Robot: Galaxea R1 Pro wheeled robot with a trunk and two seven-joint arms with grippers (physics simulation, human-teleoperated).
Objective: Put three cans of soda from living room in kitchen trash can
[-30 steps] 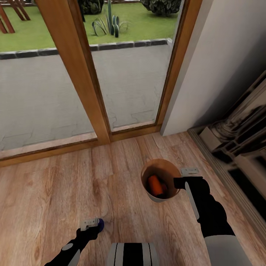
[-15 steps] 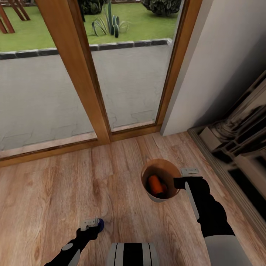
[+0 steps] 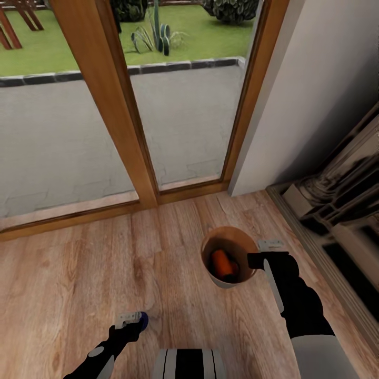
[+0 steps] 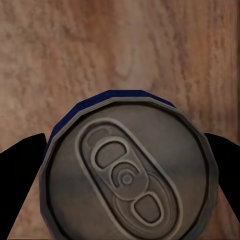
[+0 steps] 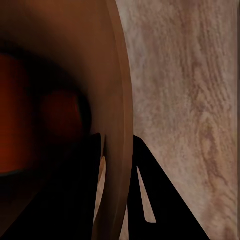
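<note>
The worry from here is the last can missing its mark. The blue can point(image 3: 143, 317) sits in the left gripper point(image 3: 131, 319) low over the plank floor point(image 3: 63, 273), well apart from the trash can point(image 3: 227, 282), so it has a fair stretch to travel before it can be let go. If the arm releases short of the rim, or clips the rim on the way in, the can drops to the boards and rolls. A knock could also tip the bin, which looks light and is held by one edge only.

The left gripper is closed on the blue can: in the left wrist view the dark fingers point(image 4: 20, 165) press in on either side of the can's top point(image 4: 127, 172), pull-tab end facing the camera.

The right gripper point(image 3: 267, 251) pinches the bin's wall point(image 5: 116, 115), one finger inside point(image 5: 82, 175) and one outside, as the right wrist view shows. Whether that grip lifts the bin off the floor or just steadies it, I can't quite tell. Inside the copper-brown bin lies an orange can point(image 3: 223, 264); a second orange one may be tucked beside it, but the shadow hides it.
</note>
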